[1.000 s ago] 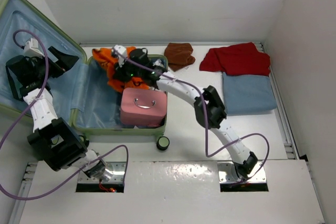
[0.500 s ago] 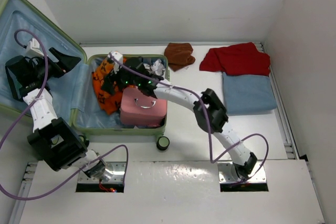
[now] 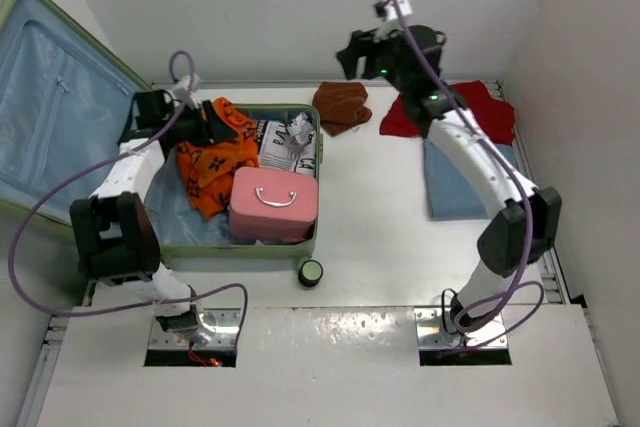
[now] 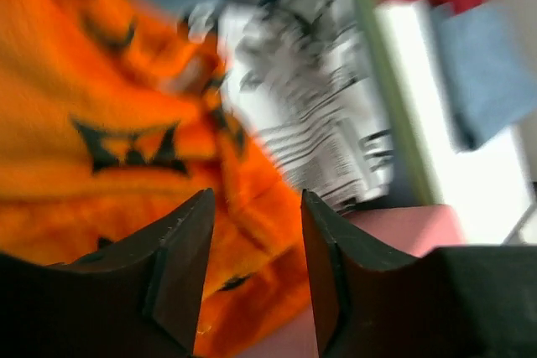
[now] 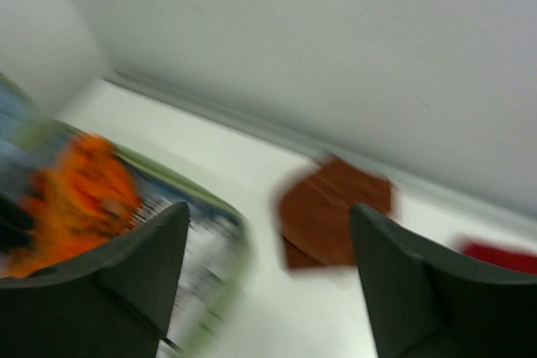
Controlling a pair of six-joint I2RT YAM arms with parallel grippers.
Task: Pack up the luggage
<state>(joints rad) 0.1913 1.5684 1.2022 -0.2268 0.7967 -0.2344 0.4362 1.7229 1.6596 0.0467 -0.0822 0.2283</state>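
The luggage (image 3: pixel 60 77), pale green with blue lining, lies open at the left, its lid leaning back. In its base lie an orange garment (image 3: pixel 210 162) (image 4: pixel 101 106), a pink case (image 3: pixel 274 202) (image 4: pixel 403 224) and a black-and-white printed piece (image 3: pixel 287 137) (image 4: pixel 327 106). My left gripper (image 3: pixel 213 119) (image 4: pixel 256 199) hovers just over the orange garment, jaws partly apart with the cloth showing through the gap. My right gripper (image 3: pixel 352 55) (image 5: pixel 268 211) is raised near the back wall above a brown cloth (image 3: pixel 342 104) (image 5: pixel 336 211), wide open and empty.
A red cloth (image 3: pixel 455 112) and a folded blue cloth (image 3: pixel 475 177) lie at the back right of the table. One black-and-green wheel (image 3: pixel 311 272) sticks out at the luggage's near edge. Both wrist views are blurred by motion.
The right gripper opened, left the orange garment in the luggage and swung up and right toward the back wall. The left arm came from the lid to over the garment, its jaws narrowing.
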